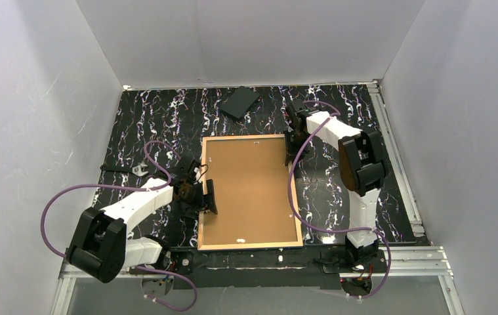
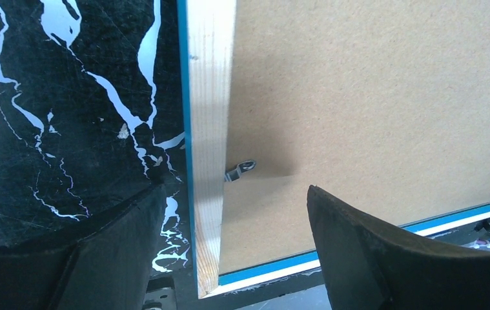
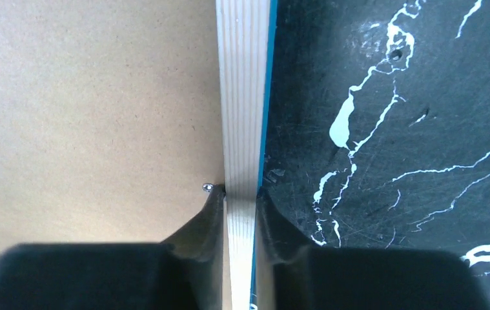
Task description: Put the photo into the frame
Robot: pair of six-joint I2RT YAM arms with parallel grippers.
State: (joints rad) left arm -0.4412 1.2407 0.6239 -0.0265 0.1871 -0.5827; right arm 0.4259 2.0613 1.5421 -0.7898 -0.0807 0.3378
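Observation:
The frame point(image 1: 249, 247) lies flat on the black marbled table, tan wood face up, with a brown backing board point(image 1: 249, 190) filling it. The photo is hidden. My left gripper point(image 1: 200, 197) stands open astride the frame's left rail point(image 2: 208, 129), one finger over the table and one over the backing board point(image 2: 371, 97), with neither pressing the rail. A small metal clip point(image 2: 241, 170) sits at the rail's inner edge, just above the left gripper point(image 2: 234, 188). My right gripper point(image 1: 292, 146) is shut on the frame's right rail point(image 3: 242, 97), and in its wrist view the right gripper point(image 3: 241, 192) has fingers point(image 3: 211, 206) on both sides of it.
A small black slab point(image 1: 239, 103) lies at the back of the table. A small metal piece point(image 1: 140, 169) lies left of the frame. White walls close in three sides, and an aluminium rail point(image 1: 397, 157) runs along the right edge.

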